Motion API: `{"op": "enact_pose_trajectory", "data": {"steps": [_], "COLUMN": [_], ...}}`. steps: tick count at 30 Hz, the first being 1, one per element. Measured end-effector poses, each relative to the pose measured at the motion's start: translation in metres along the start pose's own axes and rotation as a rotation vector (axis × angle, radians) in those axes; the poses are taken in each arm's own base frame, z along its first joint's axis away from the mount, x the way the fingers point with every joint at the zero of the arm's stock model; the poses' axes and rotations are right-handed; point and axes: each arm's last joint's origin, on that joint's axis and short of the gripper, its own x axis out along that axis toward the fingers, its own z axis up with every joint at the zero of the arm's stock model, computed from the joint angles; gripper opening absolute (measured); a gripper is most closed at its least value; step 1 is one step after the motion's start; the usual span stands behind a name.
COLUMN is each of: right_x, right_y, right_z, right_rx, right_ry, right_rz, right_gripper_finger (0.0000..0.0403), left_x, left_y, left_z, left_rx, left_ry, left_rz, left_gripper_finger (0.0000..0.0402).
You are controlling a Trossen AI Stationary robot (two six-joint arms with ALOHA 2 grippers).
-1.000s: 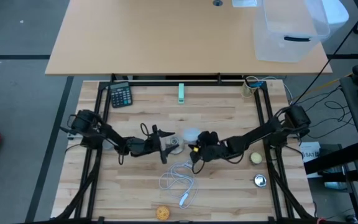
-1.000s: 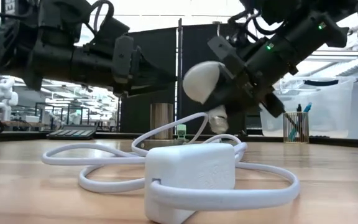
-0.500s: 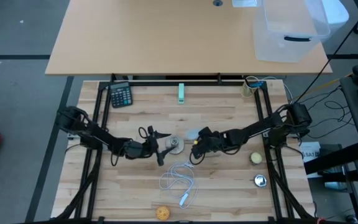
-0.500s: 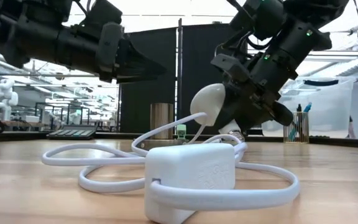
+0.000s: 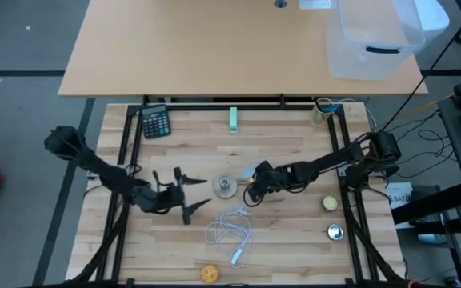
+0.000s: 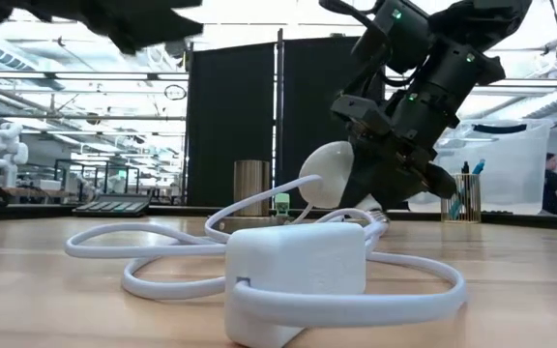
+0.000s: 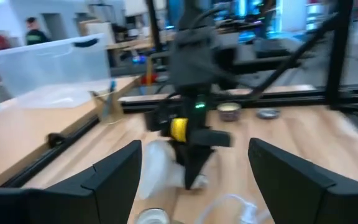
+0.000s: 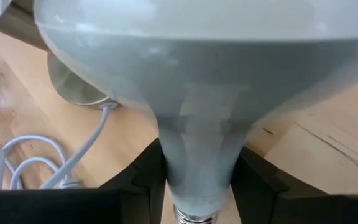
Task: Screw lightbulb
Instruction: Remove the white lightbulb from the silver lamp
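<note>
Here the right gripper [image 5: 252, 182] clasps the lightbulb [image 6: 329, 175] by its narrow neck, globe tilted above mid-table beside the grey socket [image 5: 226, 187]; the left gripper [image 5: 189, 195] hangs nearby, its 2 fingers spread wide, holding nothing.

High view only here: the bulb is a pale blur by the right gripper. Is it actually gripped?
Observer: Yes. The right wrist view shows the right gripper clamped on the narrow neck of the bulb.
Operator: Resting on the table?
Observer: It seems not. In the low view it hangs tilted, base lowest, apparently just above the table.
Operator: Left gripper?
Observer: In the left wrist view the left gripper is wide open, empty, and faces the right arm.
</note>
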Motion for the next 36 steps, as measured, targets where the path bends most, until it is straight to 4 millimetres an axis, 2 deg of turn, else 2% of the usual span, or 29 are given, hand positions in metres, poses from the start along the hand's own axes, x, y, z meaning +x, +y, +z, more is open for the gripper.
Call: {"op": "enact_pose_trajectory", "data": {"steps": [4,7,20,31,36], "right_x": [0.0,0.001,0.001,0.001,-0.001], "right_y": [-0.002,-0.003,-0.004,-0.004,0.004], "right_z": [0.001,0.002,-0.001,-0.001,0.006], "right_rx": [0.006,0.004,-0.005,-0.031,-0.087], "right_ry": [0.029,0.034,0.108,0.101,0.014], "right_rz": [0.001,-0.001,0.018,0.017,0.083], "right_gripper_finger": [0.0135,0.0135,0.0143,0.0197,0.0208], "left_x": [-0.015,-0.018,-0.017,-0.017,-0.017], "left_y": [-0.006,-0.008,-0.006,-0.006,-0.006], "left_z": [0.004,0.002,-0.003,-0.004,-0.005], "left_rx": [0.021,0.039,0.015,0.014,0.015], "left_ry": [0.029,0.052,0.087,0.096,0.104], "left_rz": [-0.081,-0.08,-0.055,-0.055,-0.054], "left_gripper_finger": [0.0298,0.0298,0.0298,0.0298,0.0298]}}
